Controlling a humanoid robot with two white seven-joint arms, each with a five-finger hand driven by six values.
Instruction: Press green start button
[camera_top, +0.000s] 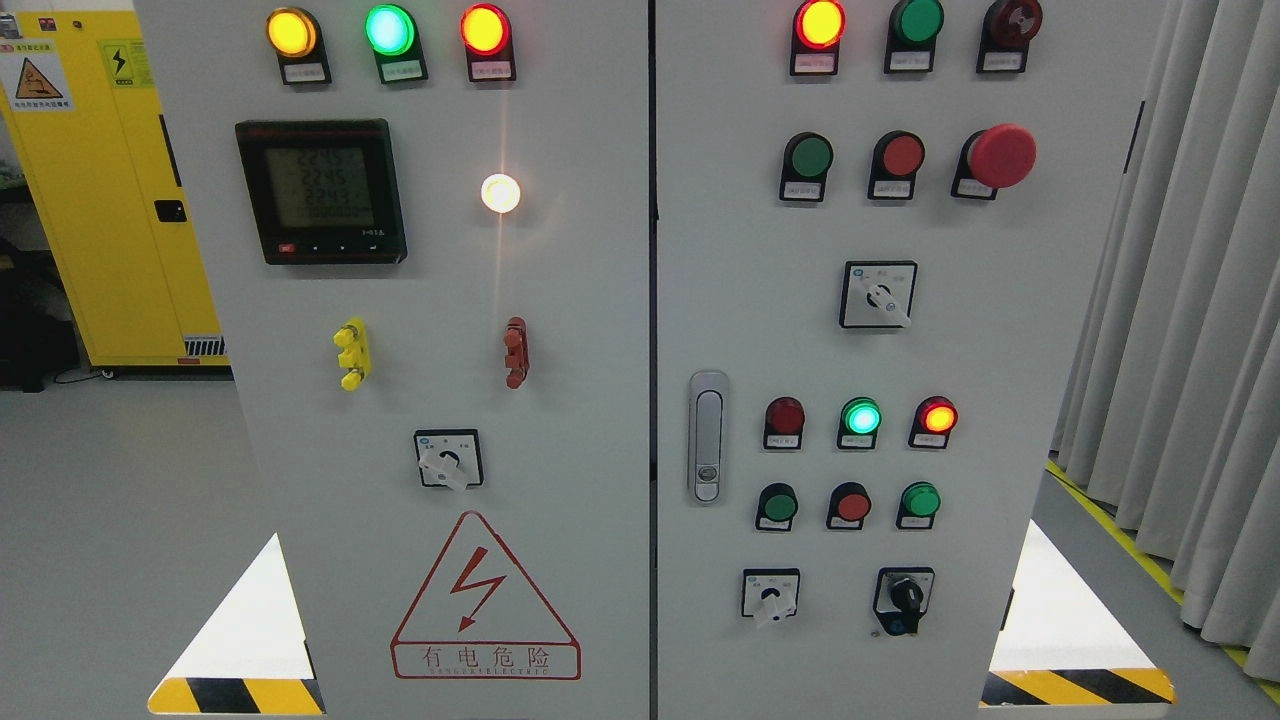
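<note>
A grey electrical control cabinet fills the head view. Its right door carries several green push buttons: one in the upper row, one at the lower left and one at the lower right. Red push buttons sit beside them. A large red mushroom stop button is at the upper right. A green indicator lamp is lit. Neither of my hands is in view.
The left door has a digital meter, lit lamps, a rotary switch and a red hazard triangle. A door handle, rotary switches and a key switch sit on the right door. Yellow cabinet left, curtain right.
</note>
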